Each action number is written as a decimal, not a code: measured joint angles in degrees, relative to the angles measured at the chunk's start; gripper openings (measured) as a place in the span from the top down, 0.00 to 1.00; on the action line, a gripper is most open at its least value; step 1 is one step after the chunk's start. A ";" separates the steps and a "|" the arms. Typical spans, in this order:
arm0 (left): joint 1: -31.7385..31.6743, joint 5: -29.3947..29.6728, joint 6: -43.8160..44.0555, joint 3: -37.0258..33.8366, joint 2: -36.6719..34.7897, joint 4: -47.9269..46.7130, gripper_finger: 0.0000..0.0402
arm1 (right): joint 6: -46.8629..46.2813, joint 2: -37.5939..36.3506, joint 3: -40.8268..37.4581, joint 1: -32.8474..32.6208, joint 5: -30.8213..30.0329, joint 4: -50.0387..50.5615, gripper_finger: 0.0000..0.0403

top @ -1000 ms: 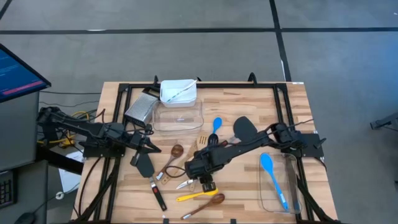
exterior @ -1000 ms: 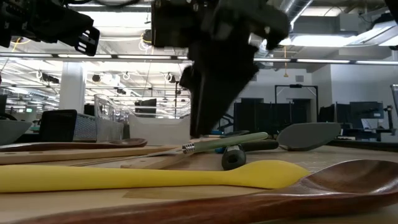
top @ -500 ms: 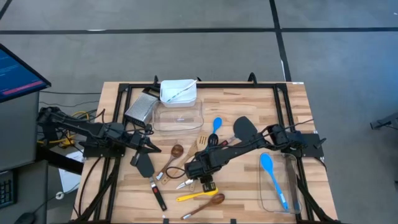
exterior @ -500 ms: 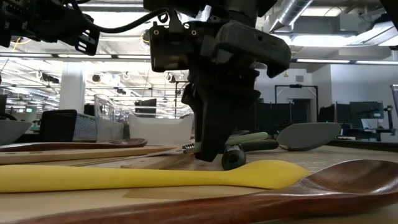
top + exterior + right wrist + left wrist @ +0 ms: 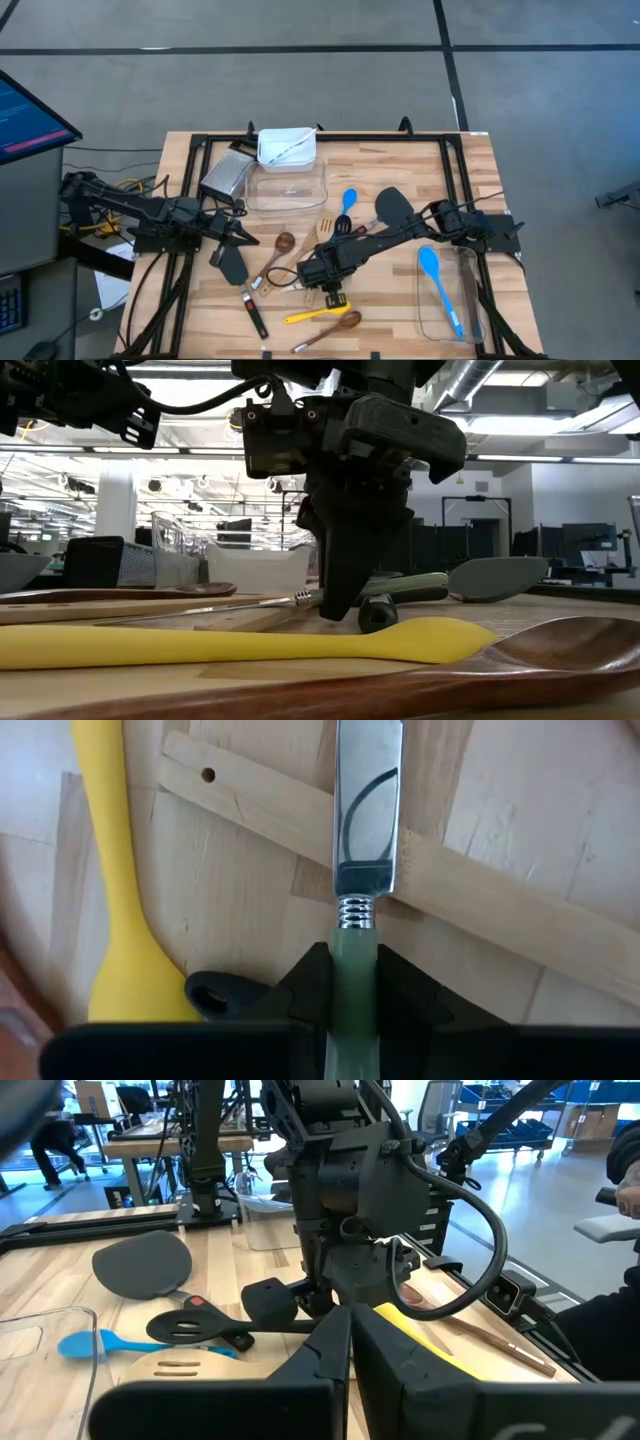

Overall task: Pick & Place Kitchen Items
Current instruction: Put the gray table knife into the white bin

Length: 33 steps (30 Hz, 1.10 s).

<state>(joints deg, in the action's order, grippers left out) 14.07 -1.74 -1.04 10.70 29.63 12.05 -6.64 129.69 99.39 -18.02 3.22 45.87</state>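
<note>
At the left of the high view the left gripper (image 5: 243, 239) hovers over the wooden table (image 5: 400, 180), its fingers pressed together with nothing between them, just above a black spatula (image 5: 233, 265). Behind it, toward the upper middle, lie a metal grater (image 5: 226, 173), a clear tub (image 5: 287, 186) and a white container (image 5: 287, 147). Near the centre a wooden spoon (image 5: 276, 252) lies slanted, and just right of it the right gripper (image 5: 312, 283) is down at the table, its fingers closed in on the pale green handle of a small knife (image 5: 366, 810); the right wrist view shows that handle pinched between the two dark fingers (image 5: 305, 990), the steel blade lying across a wooden slotted turner (image 5: 480, 895). Below the gripper in the high view lie a yellow silicone spoon (image 5: 310, 315) and a dark wooden spoon (image 5: 335, 326). Farther right sit a blue spoon (image 5: 348, 200) and a grey spatula (image 5: 393, 206), and at the lower right a second blue silicone spoon (image 5: 438, 282) rests in another clear tub (image 5: 424, 318).
</note>
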 joint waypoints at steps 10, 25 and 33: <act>0.00 0.00 0.00 0.00 0.00 0.00 0.99 | 1.82 0.00 5.69 0.00 0.00 5.36 0.87; 0.01 0.00 0.02 0.00 -0.02 0.00 0.99 | 5.10 -1.37 26.55 0.57 -1.21 29.27 0.87; 0.01 -0.01 0.02 0.02 0.00 0.02 0.99 | 0.82 -11.56 28.17 0.35 -13.50 32.41 0.87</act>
<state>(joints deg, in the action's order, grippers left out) 14.09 -1.75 -1.02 10.72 29.63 12.08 -5.82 118.13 127.57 -17.67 -10.28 78.27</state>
